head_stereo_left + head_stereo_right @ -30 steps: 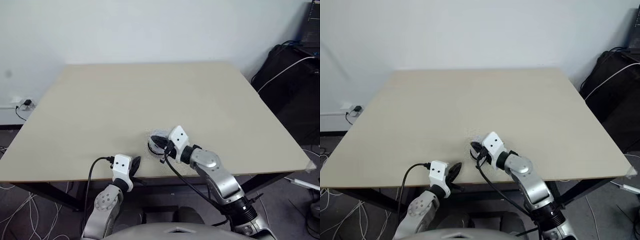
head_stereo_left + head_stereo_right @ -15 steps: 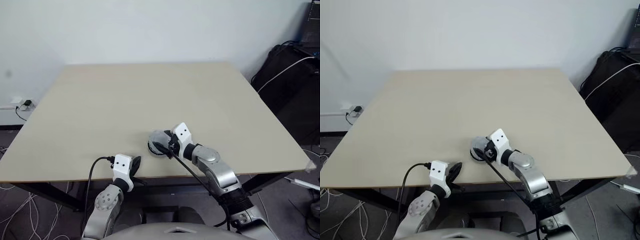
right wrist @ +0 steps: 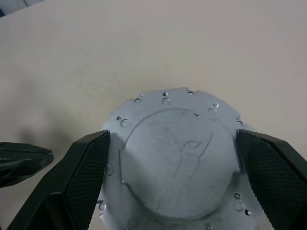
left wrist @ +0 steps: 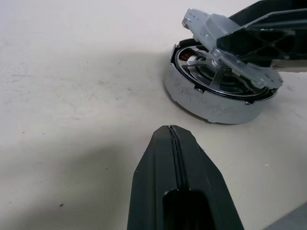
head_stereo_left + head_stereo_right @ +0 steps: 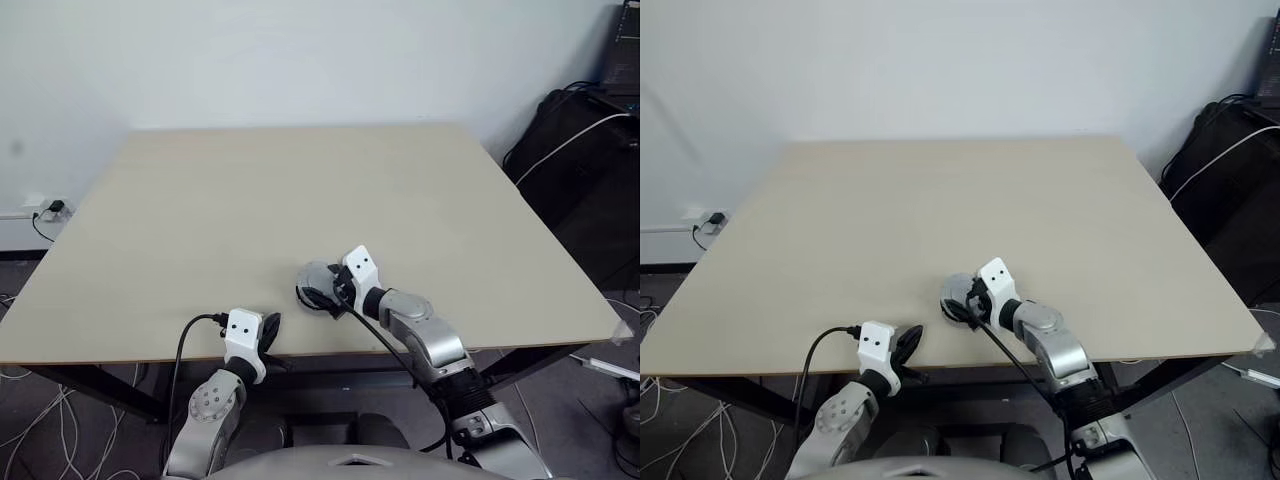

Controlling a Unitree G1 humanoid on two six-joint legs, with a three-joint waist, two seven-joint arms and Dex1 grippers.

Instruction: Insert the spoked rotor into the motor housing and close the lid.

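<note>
Head views: beige table [image 5: 300,190]; the round motor housing [image 5: 316,288] sits near the front edge, just ahead of the right gripper [image 5: 330,292]. The left gripper [image 5: 268,330] hangs at the table's front edge, well apart from the housing, fingers pressed together on nothing.

Left wrist view: housing [image 4: 211,103] is a low silver drum flat on the table. Copper windings and a shiny rim show inside it, so the rotor [image 4: 216,79] looks seated, and its spokes can be made out. The lid [image 4: 225,40] rests tilted over the top, raised on one side and not closed. The dark right finger lies just above it; contact cannot be told.

Right wrist view: lid's smooth grey face [image 3: 175,158], scratched, with small holes round a notched flange. The right fingers [image 3: 84,177] stand wide apart, one on each side of the disc, and no contact with the edge shows.

Handling (judgement): lid is stiff metal, light, thin and slick-faced; it would skate under a side push. Best taken across the rim at opposite edges, or pressed flat from above at centre. Housing is heavier and likely to stay put. Windings are fragile; keep fingers off them.
</note>
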